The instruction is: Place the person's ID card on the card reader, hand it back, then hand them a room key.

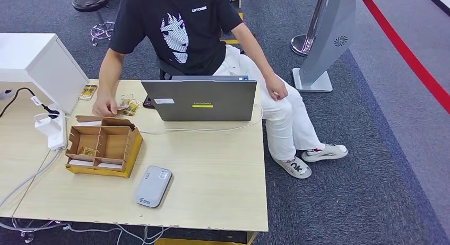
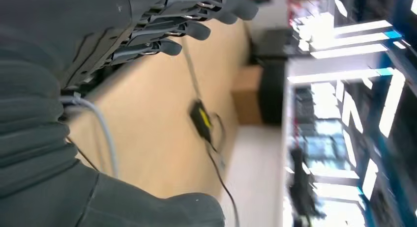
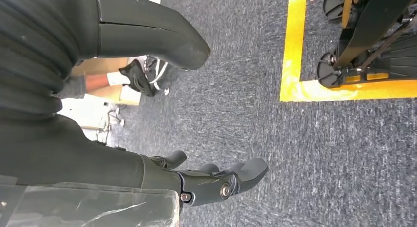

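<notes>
A flat grey rounded-rectangle card reader [image 1: 153,186] with a small white label is lying on the pale wooden table [image 1: 223,176], just beside a brown cardboard compartment organiser [image 1: 104,145] holding a small yellow-patterned card. A seated person's hand [image 1: 107,105] is resting by small yellowish cards [image 1: 129,105] near the grey laptop [image 1: 199,99]. The robot's left hand [image 2: 123,45] is raised and moving quickly beside the table edge and the right hand [image 3: 147,114] is hanging over the dark carpet, both well apart from the reader, fingers spread and holding nothing.
</notes>
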`<action>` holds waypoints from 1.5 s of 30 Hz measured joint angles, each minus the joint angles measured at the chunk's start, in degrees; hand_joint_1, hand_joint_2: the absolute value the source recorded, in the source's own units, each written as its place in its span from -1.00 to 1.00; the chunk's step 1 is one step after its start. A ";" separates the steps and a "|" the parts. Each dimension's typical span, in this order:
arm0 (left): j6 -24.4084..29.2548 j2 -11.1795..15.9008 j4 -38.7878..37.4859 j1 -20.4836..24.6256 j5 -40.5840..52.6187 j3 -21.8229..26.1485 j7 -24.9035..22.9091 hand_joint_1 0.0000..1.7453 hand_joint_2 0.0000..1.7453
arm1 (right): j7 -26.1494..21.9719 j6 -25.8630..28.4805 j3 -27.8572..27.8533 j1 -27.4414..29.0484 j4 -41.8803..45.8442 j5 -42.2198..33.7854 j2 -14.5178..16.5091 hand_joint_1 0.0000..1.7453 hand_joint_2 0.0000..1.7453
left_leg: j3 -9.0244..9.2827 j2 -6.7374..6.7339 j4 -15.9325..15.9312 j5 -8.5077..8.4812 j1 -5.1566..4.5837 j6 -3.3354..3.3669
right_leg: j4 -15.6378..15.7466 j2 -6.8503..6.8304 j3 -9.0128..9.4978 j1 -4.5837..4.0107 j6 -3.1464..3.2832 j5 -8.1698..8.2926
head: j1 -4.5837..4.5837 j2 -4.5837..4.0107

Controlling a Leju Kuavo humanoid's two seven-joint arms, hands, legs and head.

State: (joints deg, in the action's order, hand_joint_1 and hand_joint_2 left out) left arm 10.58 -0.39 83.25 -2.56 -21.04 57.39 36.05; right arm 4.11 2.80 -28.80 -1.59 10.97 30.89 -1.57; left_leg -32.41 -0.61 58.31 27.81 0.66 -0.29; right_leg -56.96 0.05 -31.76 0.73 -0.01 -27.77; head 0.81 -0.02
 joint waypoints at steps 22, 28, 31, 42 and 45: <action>3.47 5.94 -62.95 5.48 0.40 16.10 -11.70 1.00 1.00 | 0.01 -2.00 -0.45 -0.74 0.04 3.32 -0.10 0.91 1.00 | 0.00 0.26 0.03 0.00 0.00 0.01 | 0.04 -0.23 0.08 0.00 -0.03 0.01 | -0.09 0.01; 6.24 6.07 -65.99 5.88 10.47 14.42 -21.94 0.40 1.00 | -0.62 -2.46 -1.02 -0.74 0.04 3.33 -0.13 0.50 1.00 | 0.01 0.25 0.03 0.00 -0.01 0.01 | 0.04 -0.22 0.08 0.00 -0.03 0.00 | -0.09 0.00; 0.88 5.49 -67.53 5.44 21.31 8.35 -32.13 -1.00 1.00 | -1.05 -3.53 -1.32 -0.71 0.05 3.61 -0.13 -1.00 1.00 | 0.01 0.26 0.03 0.00 -0.03 0.02 | 0.04 -0.23 0.08 0.00 -0.03 0.01 | -0.09 0.00; -8.75 3.41 -68.09 1.67 25.64 -18.25 -37.22 -1.00 1.00 | -2.33 -4.53 5.53 2.14 2.60 -5.62 -0.13 -1.00 1.00 | 0.02 0.25 0.04 0.04 -0.01 0.05 | 0.06 -0.23 0.09 0.00 -0.03 0.00 | -0.13 0.00; -8.93 3.09 -68.04 0.75 25.06 -23.55 -37.12 -1.00 0.50 | -2.63 -4.12 8.28 3.10 3.58 -8.93 -0.11 -1.00 1.00 | 0.02 0.25 0.04 0.04 -0.01 0.05 | 0.05 -0.23 0.09 0.00 -0.02 -0.01 | -0.13 0.01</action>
State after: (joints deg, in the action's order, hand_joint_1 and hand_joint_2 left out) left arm 1.65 2.70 15.20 -1.81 4.02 33.84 -1.07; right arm 1.48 -1.32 -20.52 1.52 14.55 21.96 -1.69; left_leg -32.39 -0.36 58.35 27.85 0.65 -0.24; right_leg -56.91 -0.18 -31.67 0.73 -0.03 -27.78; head 0.68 -0.01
